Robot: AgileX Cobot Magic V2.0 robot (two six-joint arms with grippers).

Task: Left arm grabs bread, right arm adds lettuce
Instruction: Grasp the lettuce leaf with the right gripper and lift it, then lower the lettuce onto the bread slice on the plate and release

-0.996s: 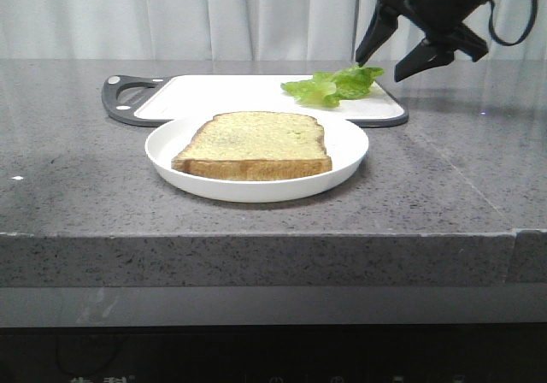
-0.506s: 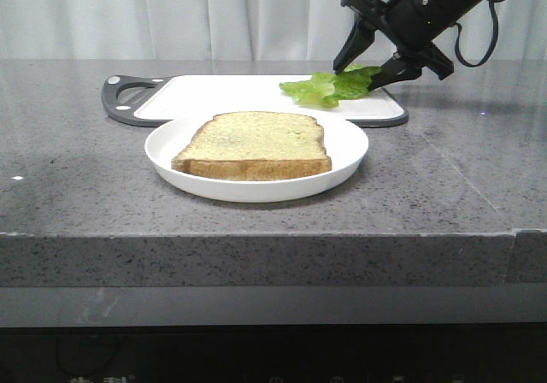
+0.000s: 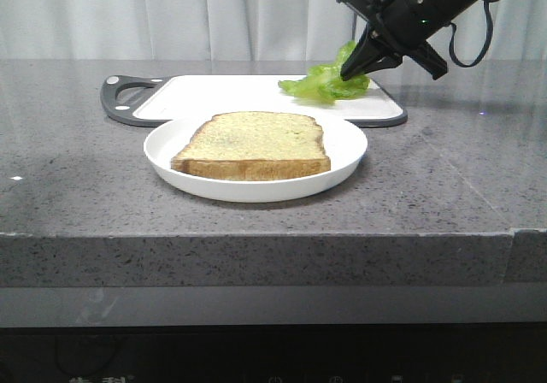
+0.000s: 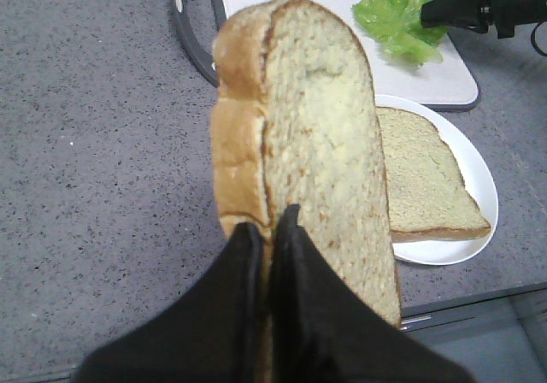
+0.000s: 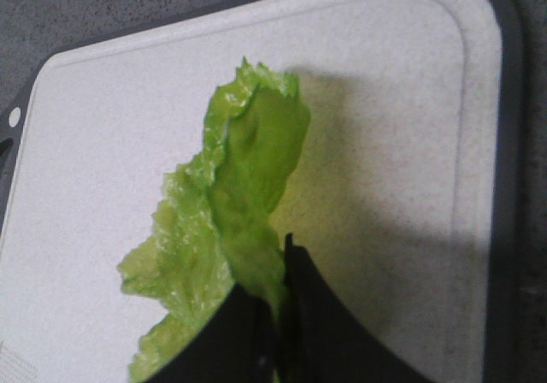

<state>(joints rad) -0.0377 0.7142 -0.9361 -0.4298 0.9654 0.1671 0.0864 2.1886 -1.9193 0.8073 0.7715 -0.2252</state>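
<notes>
In the left wrist view my left gripper [image 4: 267,225] is shut on the bread [image 4: 316,118], a thick slice with a golden crust, held on edge above the counter. The left arm does not show in the front view. The lettuce [image 3: 325,82] lies on the white cutting board [image 3: 222,92]. My right gripper [image 3: 355,71] is shut on the leaf's right end, which is raised a little. The right wrist view shows the fingers [image 5: 267,268] pinching the leaf [image 5: 248,178] over the board [image 5: 385,101]. The lettuce [image 4: 397,11] also shows in the left wrist view.
A white plate [image 3: 346,144] stands in front of the board with a thinner slice [image 3: 256,139] lying flat on it. Both show in the left wrist view, plate [image 4: 466,156] and slice [image 4: 419,178]. The board's dark handle [image 3: 124,97] is at the left. Grey stone counter all round.
My right gripper came down from above the board's right end to the lettuce and shut on it. The leaf's right end has lifted slightly. Plate and slice have not moved.
</notes>
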